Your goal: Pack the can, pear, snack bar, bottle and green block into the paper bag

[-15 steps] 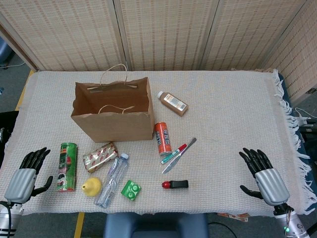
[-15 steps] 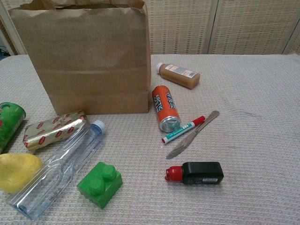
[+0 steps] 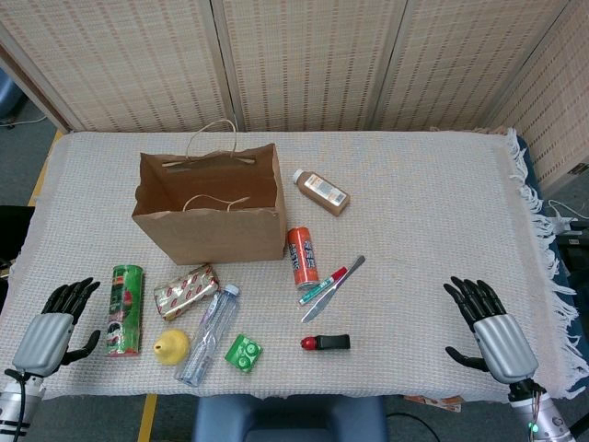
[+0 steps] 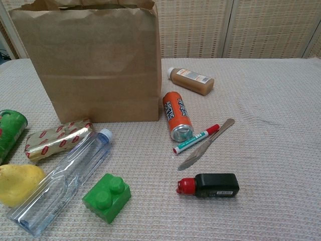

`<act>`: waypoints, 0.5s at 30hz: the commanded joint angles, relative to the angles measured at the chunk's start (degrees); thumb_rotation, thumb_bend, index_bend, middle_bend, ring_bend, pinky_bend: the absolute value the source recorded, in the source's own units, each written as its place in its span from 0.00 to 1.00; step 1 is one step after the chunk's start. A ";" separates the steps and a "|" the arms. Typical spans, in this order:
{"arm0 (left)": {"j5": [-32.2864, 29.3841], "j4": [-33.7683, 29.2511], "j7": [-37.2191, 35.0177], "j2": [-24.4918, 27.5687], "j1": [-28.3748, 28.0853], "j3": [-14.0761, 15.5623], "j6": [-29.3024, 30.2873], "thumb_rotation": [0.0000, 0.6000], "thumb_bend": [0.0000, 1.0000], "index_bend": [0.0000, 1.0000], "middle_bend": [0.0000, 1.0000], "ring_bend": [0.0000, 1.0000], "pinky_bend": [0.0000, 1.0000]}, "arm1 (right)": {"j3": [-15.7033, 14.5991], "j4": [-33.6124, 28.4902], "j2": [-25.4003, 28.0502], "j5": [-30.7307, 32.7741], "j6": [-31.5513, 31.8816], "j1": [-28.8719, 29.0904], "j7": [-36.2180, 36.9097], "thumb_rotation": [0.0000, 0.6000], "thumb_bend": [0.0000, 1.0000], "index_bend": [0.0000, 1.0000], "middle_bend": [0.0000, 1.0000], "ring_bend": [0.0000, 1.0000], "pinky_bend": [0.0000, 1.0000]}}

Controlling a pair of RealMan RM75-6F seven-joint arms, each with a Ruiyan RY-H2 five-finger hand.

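Observation:
The open paper bag [image 3: 210, 207] stands upright at the back left of the table. In front of it lie a green can [image 3: 123, 308], a gold-and-red snack bar [image 3: 186, 291], a yellow pear [image 3: 170, 347], a clear plastic bottle [image 3: 208, 333] and a green block [image 3: 243, 353]. An orange can [image 3: 302, 256] lies on its side by the bag's right corner. My left hand [image 3: 51, 327] hovers at the near left edge, left of the green can, fingers spread and holding nothing. My right hand [image 3: 490, 330] is at the near right, also spread and holding nothing. The chest view shows neither hand.
A brown bottle [image 3: 321, 191] lies right of the bag. A red-capped marker [image 3: 323, 284] and a table knife [image 3: 333, 288] lie beside the orange can. A black item with a red cap [image 3: 326, 343] is near the front edge. The tablecloth's fringe [image 3: 534, 212] hangs at the right.
My left hand has stayed roughly in place. My right hand has stayed in place too. No object has moved.

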 commanded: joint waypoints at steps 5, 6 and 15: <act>13.24 14.66 -4.37 2.52 -9.12 0.66 -3.20 1.00 0.42 0.00 0.00 0.00 0.04 | -0.13 -0.55 0.44 -0.61 0.26 0.10 1.04 1.00 0.05 0.00 0.00 0.00 0.00; 15.02 16.94 -4.40 2.27 -10.06 0.83 -2.78 1.00 0.42 0.00 0.00 0.00 0.04 | -0.15 -0.50 0.42 -0.77 0.29 0.14 1.17 1.00 0.05 0.00 0.00 0.00 0.00; 31.13 38.86 1.80 -3.63 -16.43 4.60 5.61 1.00 0.38 0.00 0.00 0.00 0.04 | -0.37 -0.75 0.80 -0.45 -0.20 0.22 2.53 1.00 0.05 0.00 0.00 0.00 0.00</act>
